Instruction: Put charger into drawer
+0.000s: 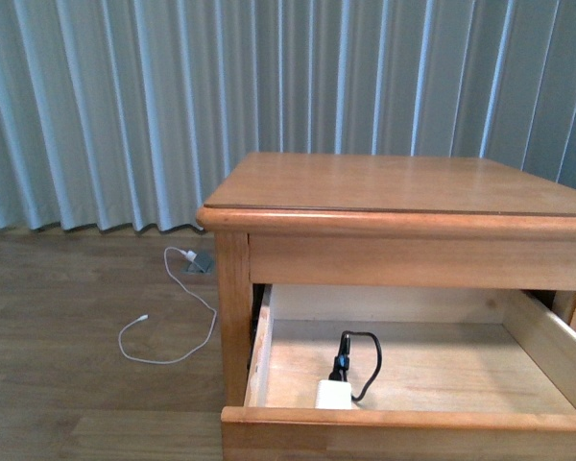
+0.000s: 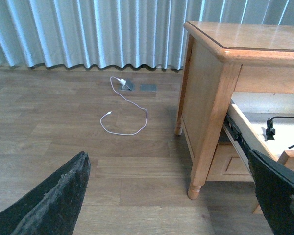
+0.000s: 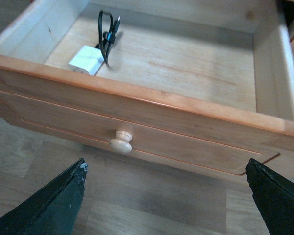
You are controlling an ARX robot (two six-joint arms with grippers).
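Charger lies on the floor of the open drawer, near the front left corner, white cube close behind the front panel, black cable looped toward the back. Right wrist view confirms: cube flat on the pale wood, cable arched above it.

Left gripper: jaws wide apart, empty, over the wooden floor beside the cabinet. Right gripper: jaws wide apart, empty, in front of the drawer and below the knob.

Judgement: placement looks done. Drawer is pulled out; closing may remain.

Risks:
- Cable loop stands up from the drawer floor. If the drawer is pushed in, the loop could catch under the cabinet's top rail and drag the charger or jam.
- Right gripper sits low, off the knob. A push on the panel away from centre could rack the drawer on its runners.
- Long white cable on the floor by the curtain is not the target; no contact needed.
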